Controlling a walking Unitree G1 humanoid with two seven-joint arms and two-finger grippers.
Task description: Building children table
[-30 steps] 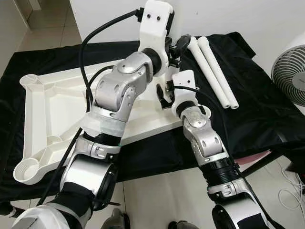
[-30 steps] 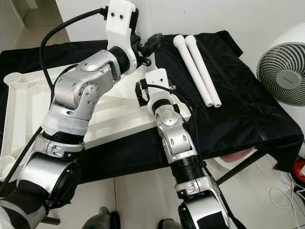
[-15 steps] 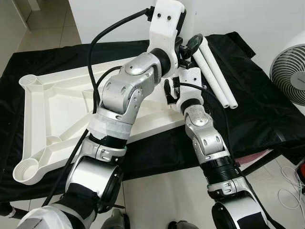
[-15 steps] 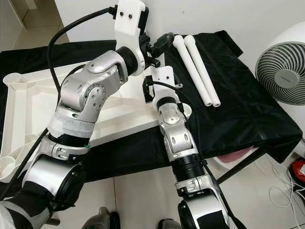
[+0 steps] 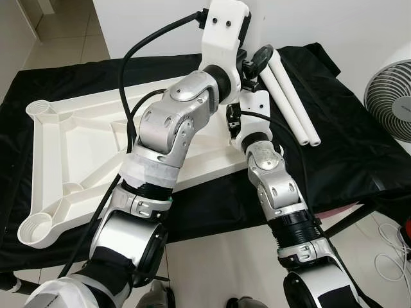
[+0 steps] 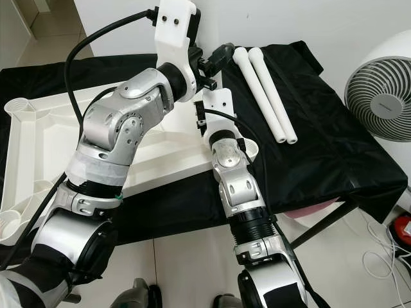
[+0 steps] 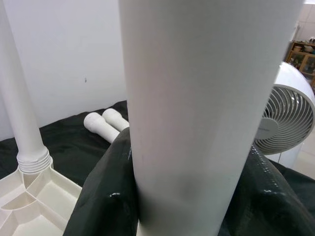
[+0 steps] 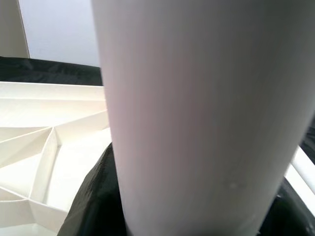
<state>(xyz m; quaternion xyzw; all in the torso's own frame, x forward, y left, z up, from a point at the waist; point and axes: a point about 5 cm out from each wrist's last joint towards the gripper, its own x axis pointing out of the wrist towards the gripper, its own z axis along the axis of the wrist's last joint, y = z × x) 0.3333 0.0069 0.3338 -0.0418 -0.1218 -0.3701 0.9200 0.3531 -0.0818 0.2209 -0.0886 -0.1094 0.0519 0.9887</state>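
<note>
Two grippers, left gripper and right gripper, both closed tight around one white leg. Standing up at the near right corner of the upside-down white tabletop. Two more loose legs lying side by side on the black cloth, just beside.

Head views: even, bright indoor light, sharp throughout, no motion blur. My silver arm shells carry soft highlights; the black cloth reads flat and nearly detail-free, with faint sheen on its folds. The white wall at 12 o'clock is close to overexposed. Wrist views: a white leg close to my lens is defocused, shaded toward 6 o'clock; the fan at 3 o'clock bows with wide-angle distortion.
</note>
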